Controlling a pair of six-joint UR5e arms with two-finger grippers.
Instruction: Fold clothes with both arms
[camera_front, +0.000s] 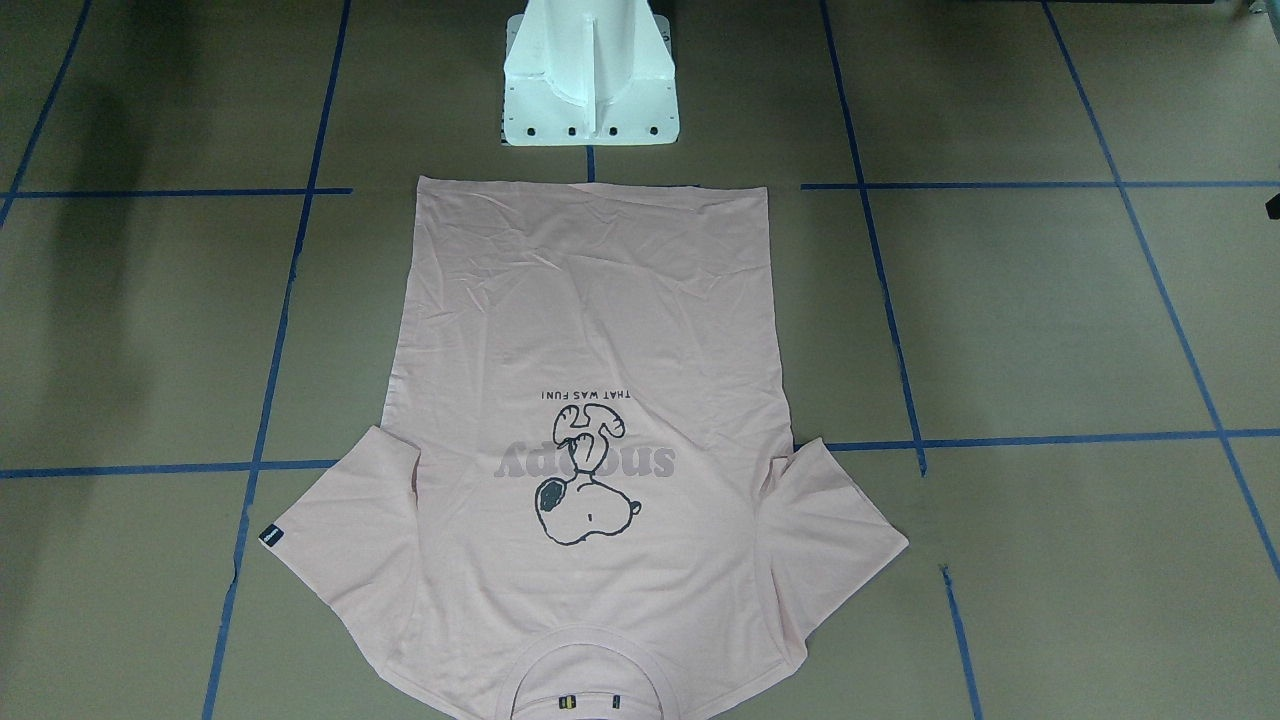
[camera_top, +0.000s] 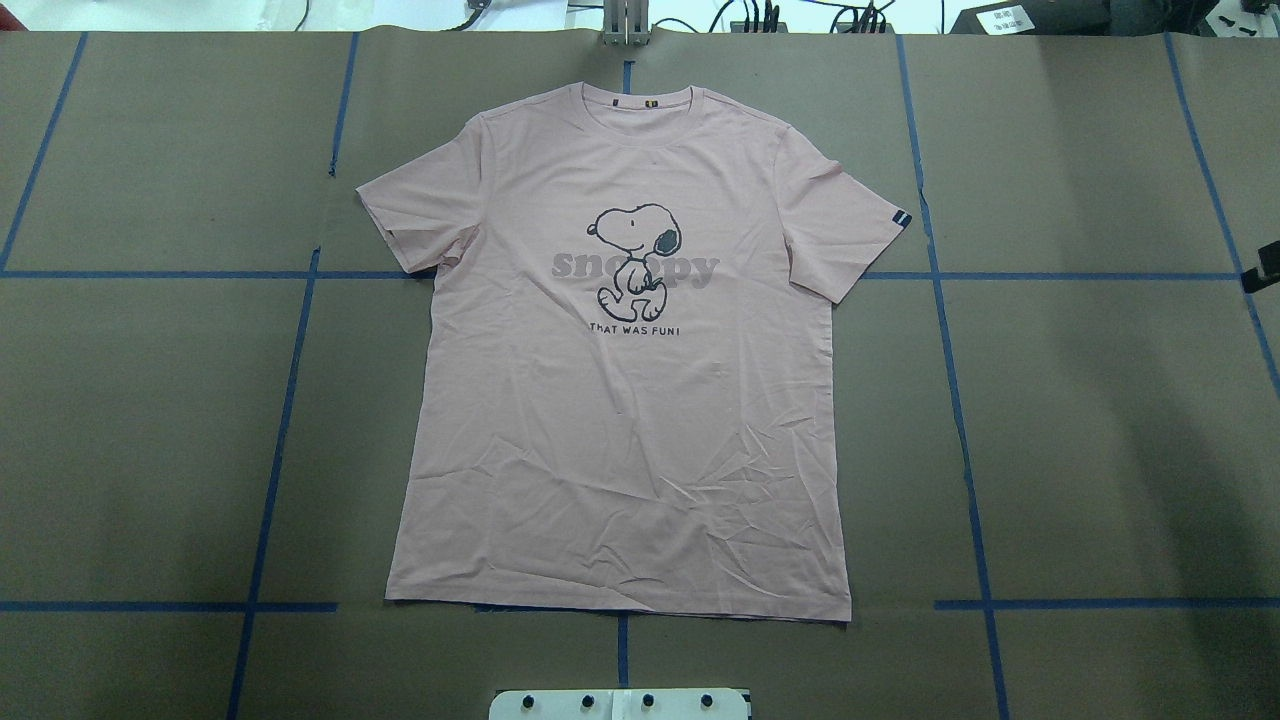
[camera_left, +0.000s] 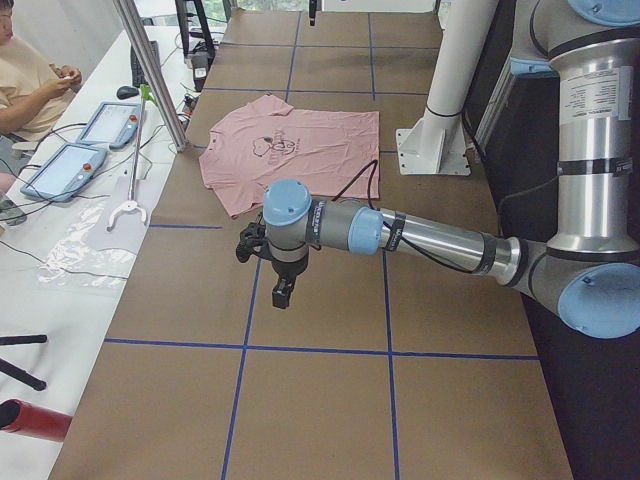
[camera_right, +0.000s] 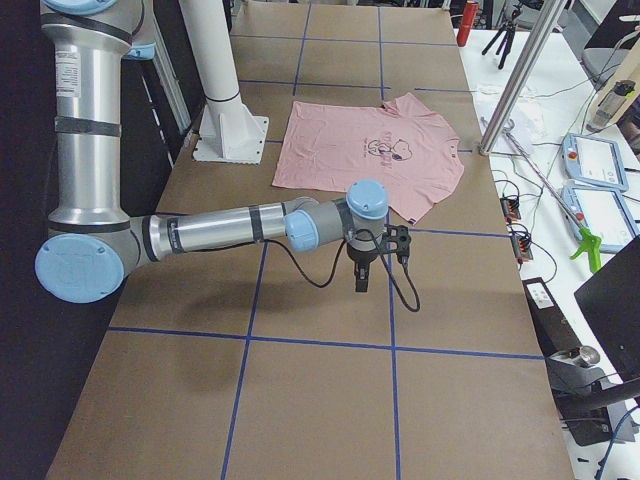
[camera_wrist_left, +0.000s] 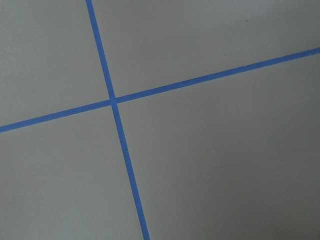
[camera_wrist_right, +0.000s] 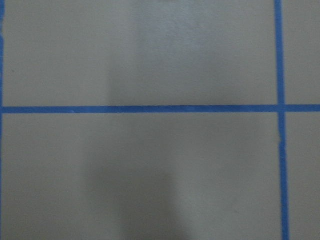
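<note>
In the front-facing view we see the pale pink T-shirt (camera_front: 600, 330) spread flat, print side up, in the middle of the brown table (camera_front: 1050, 320). Its hem lies toward the top of the frame just below the white pedestal (camera_front: 590, 90), its collar (camera_front: 590, 655) sits at the bottom edge, and the dog print (camera_front: 585, 500) reads upside down. In the overhead view the T-shirt (camera_top: 620, 430) fills the centre, collar toward the top and both sleeves spread out to the sides. The hem lies near the pedestal at the bottom edge, and light creases cross the lower half. From the left-end camera we find the left arm (camera_left: 430, 238) reaching in from the right across the middle of the frame. Its left gripper (camera_left: 283, 293) points down over bare table, well apart from the T-shirt in the upper centre; we cannot tell whether its fingers are parted or closed. A person (camera_left: 25, 75) sits at the upper left. From the right-end camera the right arm (camera_right: 220, 232) stretches in from the left, and the right gripper (camera_right: 362, 280) hangs over the table near the T-shirt's closer sleeve without touching it. Here too we cannot tell its state. Our left wrist view shows table with two blue tape lines (camera_wrist_left: 120, 145) crossing at upper left, and the right wrist view shows table with tape lines crossing at the right.
</note>
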